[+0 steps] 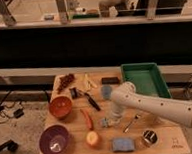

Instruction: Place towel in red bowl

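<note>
The towel (106,92) is a flat grey-blue cloth lying on the table's middle, partly hidden behind my arm's elbow. The red bowl (60,107) stands left of it and of a black tool, and is empty. My gripper (114,116) hangs down from the white arm that enters from the right. It is over the table just in front of the towel, closing on a small rounded blue object (104,123). It has the object between its fingers.
A purple bowl (55,140), a carrot (86,118) and an apple (93,138) lie front left. A blue sponge pad (123,144), a spoon (130,123) and a can (150,137) lie front right. A green tray (146,80) stands back right; grapes (66,81) lie back left.
</note>
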